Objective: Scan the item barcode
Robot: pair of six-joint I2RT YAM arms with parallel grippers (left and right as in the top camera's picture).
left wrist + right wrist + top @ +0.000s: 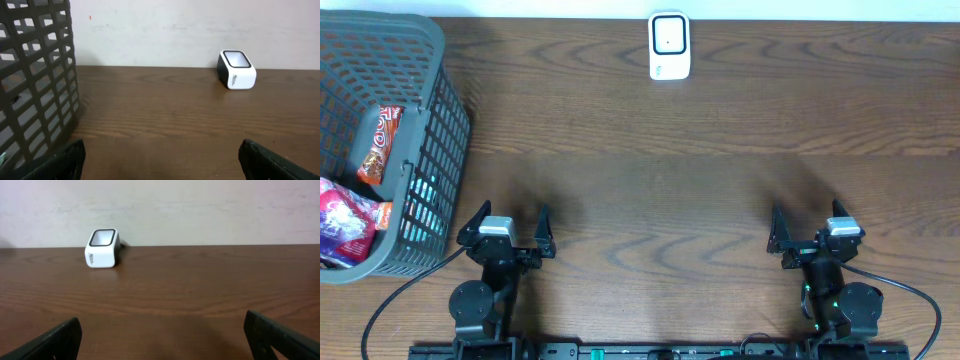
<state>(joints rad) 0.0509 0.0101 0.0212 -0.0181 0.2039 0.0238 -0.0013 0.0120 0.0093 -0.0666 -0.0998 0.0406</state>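
1. Your left gripper and right gripper are hanging released, gripping nothing.
2. Snack packets are lying in the basket at left; the scanner is standing at the desk's far edge.

- The basket stands on the table, along its left edge.
- Snack packets lie inside the basket.
- The scanner sits at the far edge, near the middle, well apart from the basket.
- The left gripper is near the front edge, just right of the basket.
- The right gripper is opposite it, on the right side.
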